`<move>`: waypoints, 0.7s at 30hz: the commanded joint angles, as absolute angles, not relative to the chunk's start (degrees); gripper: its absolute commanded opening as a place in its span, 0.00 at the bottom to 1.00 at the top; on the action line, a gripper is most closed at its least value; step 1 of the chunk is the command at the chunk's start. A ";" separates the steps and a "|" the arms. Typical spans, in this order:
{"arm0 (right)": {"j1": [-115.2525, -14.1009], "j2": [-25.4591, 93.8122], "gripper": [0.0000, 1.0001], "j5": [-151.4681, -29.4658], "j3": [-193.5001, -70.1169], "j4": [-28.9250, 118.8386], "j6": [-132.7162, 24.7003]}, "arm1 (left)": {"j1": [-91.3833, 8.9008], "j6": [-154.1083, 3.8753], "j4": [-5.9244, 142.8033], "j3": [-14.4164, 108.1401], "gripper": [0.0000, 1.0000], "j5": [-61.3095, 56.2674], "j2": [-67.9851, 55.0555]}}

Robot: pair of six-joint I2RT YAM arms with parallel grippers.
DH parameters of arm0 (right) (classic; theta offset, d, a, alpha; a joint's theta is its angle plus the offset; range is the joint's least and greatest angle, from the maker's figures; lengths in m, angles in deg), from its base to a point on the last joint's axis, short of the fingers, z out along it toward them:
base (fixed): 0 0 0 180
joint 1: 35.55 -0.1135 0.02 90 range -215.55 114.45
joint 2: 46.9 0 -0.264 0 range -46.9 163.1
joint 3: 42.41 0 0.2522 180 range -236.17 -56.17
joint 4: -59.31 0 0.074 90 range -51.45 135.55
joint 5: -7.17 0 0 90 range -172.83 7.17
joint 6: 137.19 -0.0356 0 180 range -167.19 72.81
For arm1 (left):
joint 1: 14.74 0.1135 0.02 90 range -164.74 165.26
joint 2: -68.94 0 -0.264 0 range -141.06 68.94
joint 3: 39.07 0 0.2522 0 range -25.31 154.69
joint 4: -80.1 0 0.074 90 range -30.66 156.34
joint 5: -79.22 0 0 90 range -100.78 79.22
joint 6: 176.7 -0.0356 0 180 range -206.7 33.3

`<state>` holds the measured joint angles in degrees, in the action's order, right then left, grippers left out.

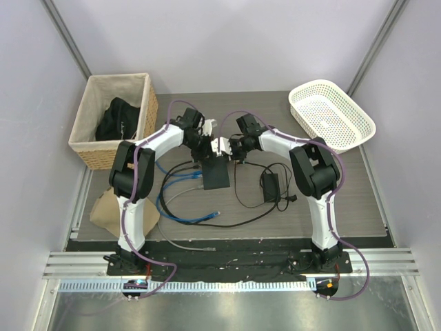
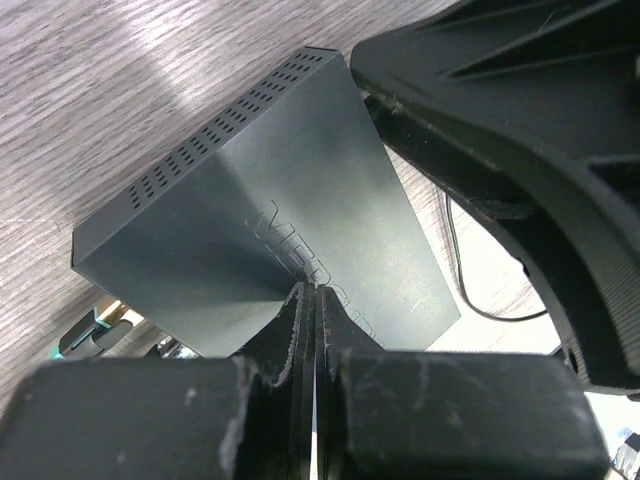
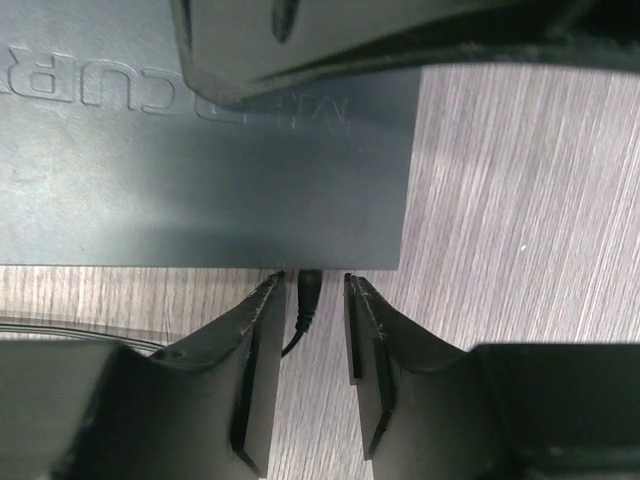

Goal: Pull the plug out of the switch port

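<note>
Under both grippers lies a grey wood-grain table (image 1: 358,200), seen from above. Far out to the left of the left gripper (image 1: 204,149) stands a wicker basket (image 1: 88,148) with a dark bundle (image 1: 118,121) inside. Far out to the right of the right gripper (image 1: 231,150) sits a white plastic basket (image 1: 358,131). Two white arms (image 1: 138,165) reach in from the near edge. Their grippers meet close together at mid-table, over the far end of a flat black switch box (image 1: 216,172). A smaller black power brick (image 1: 269,185) lies near the right gripper, on its right, with thin black cords (image 1: 242,200) looping round it. Blue cables (image 1: 182,207) coil on the near side of the left gripper, toward the arm bases.

Left gripper: clenched, its two fingers (image 2: 300,310) pressed flat together, the tips resting on the top face of the switch box.

Right gripper: released, jaws partly apart and level with the box's edge. A small black plug (image 3: 306,295) sits between its fingers (image 3: 262,330), pushed into that edge. One finger is just beside the plug. The other stands clear of it, with table showing in the gap.

The switch port itself is hidden under the rim of the box, straight ahead of the right gripper's fingertips.
</note>
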<state>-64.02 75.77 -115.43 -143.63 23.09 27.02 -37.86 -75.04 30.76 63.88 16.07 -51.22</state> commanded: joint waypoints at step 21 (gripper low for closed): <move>-65.17 80.36 0.02 -113.85 -150.21 9.97 31.82 | -37.51 -79.31 26.87 58.98 0.00 1.87 -57.97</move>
<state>-64.70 77.21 -114.79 -146.24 19.92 29.75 -37.86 -75.12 31.05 63.64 15.17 -51.00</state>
